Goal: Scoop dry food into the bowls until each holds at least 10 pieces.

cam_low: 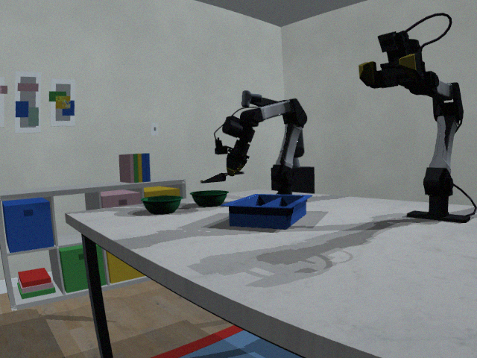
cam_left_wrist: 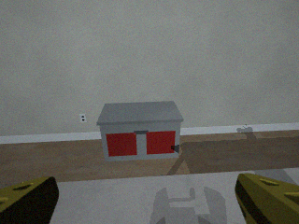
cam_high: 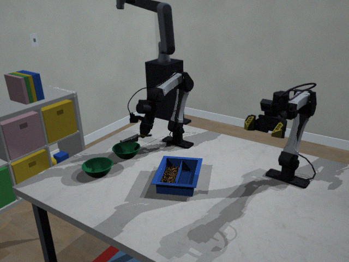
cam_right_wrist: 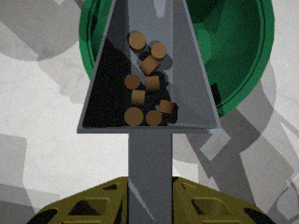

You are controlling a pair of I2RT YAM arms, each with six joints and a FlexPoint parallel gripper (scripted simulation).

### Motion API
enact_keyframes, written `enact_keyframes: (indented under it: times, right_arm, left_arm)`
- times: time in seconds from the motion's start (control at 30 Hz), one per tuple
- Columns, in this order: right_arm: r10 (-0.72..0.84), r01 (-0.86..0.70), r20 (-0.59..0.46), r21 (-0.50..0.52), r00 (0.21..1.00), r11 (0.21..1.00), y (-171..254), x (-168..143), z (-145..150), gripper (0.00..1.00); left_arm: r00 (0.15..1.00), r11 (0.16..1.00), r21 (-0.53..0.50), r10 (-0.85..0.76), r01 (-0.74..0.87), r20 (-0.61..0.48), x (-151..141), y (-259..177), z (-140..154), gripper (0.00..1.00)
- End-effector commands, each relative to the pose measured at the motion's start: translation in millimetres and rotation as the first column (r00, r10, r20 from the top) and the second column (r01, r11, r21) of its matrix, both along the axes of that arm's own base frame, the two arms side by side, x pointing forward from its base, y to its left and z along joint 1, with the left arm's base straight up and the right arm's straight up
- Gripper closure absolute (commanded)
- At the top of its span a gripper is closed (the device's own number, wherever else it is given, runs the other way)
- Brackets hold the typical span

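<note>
Beside the blue box (cam_high: 175,189) (cam_low: 258,218) on the pale table (cam_high: 253,225) (cam_low: 346,292), two green bowls (cam_high: 126,154) (cam_low: 209,199) (cam_right_wrist: 259,61) are sitting upright. The right gripper (cam_high: 144,136) (cam_low: 234,171) (cam_right_wrist: 149,185) is clamping one scoop (cam_high: 130,138) (cam_low: 214,178) (cam_right_wrist: 150,149), carrying nine visible brown pieces (cam_right_wrist: 134,116) above one bowl. The left gripper (cam_high: 263,125) (cam_low: 387,68) (cam_left_wrist: 147,183) is hanging wide open and unladen, near a plain wall (cam_high: 239,42) (cam_low: 134,50) (cam_left_wrist: 149,47).

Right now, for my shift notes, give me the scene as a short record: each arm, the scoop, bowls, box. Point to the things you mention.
right arm: fingers shut on the scoop handle
left arm: fingers open, raised, holding nothing
scoop (cam_high: 131,138) (cam_low: 215,178) (cam_right_wrist: 201,93): above the bowl nearer the right arm, carrying brown pieces
bowls: two, green, upright on the table
box (cam_high: 174,190) (cam_low: 258,218): blue, on the table, two compartments, food in one
spilled food: none visible on the table
</note>
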State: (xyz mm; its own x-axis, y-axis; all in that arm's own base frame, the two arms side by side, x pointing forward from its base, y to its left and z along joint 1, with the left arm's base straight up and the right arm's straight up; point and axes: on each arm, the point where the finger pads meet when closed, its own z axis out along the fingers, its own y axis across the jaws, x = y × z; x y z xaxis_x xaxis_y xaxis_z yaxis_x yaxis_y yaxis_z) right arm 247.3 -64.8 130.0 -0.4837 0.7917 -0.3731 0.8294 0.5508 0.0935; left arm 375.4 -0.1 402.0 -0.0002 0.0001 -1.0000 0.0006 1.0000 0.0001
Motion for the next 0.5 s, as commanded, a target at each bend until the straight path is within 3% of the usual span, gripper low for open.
enact_keyframes:
  times: [0.0, 0.47]
  right_arm:
    - [-0.068, 0.067, 0.023, 0.034, 0.997, 0.997, -1, 6, 10, 1.00]
    - [-0.202, 0.198, 0.029, 0.115, 0.979, 0.973, 2, 19, 17, 1.00]
  left_arm:
    - [1.000, 1.000, -0.001, 0.000, 0.000, 0.020, -2, 0, 7, 0.00]
    - [1.000, 1.000, -0.001, 0.000, 0.000, 0.020, -2, 0, 7, 0.00]
